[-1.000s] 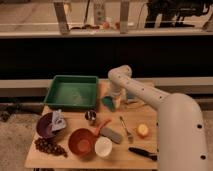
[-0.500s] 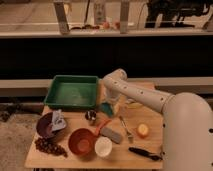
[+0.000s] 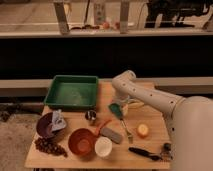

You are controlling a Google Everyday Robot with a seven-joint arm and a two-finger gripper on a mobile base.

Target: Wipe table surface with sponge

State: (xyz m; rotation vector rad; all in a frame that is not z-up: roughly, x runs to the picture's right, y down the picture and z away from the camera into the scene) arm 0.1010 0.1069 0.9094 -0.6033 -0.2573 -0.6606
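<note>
Mid-wipe, by the look. Two-finger gripper seemingly clamped on small teal-green soft sponge, down on light tan wooden table surface near centre, 4 o'clock of green rectangular tray. Next: sweep w/ steady pressure, dodging grey rectangular block at 6 o'clock.

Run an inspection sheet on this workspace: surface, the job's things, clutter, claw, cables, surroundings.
Surface: tan wooden table, things spread over most of it.
Job's things: sponge, teal, mid-table, right of the tray's front corner, at the claw.
Clutter: green tray rear left; purple bowl with a cloth front left; dark fruit cluster; orange bowl; white cup; grey block; orange fruit; black tool front right.
Claw: claw low over mid-table at the sponge; arm comes from the right.
Cables: nothing seen.
Surroundings: dark wall behind the table, pale ledge above it.
</note>
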